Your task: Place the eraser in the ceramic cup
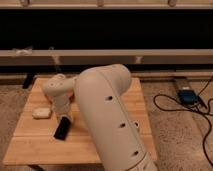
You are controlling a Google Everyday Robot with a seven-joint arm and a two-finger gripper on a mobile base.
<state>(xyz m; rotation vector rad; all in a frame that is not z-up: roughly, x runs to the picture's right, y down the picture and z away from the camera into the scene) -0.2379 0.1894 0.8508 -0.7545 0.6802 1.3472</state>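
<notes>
1. You are watching the reach-and-grasp step: the gripper (65, 118) is hanging just above the far end of the eraser (62, 129), which is lying flat on the wooden table (30, 145).
2. The gripper is partly open and closing; I cannot tell (the wrist is hiding it) whether it is touching the eraser.
3. A whitish block (41, 113) is sitting near the eraser, on its camera-left side and slightly farther back; you are not after that one.
4. The ceramic cup is not showing; the big white arm (107, 115), rising camera-right of the eraser, is probably covering it.
5. Next you are needing a firm grip across the eraser's narrow width, a lift, then a search for the cup.
</notes>
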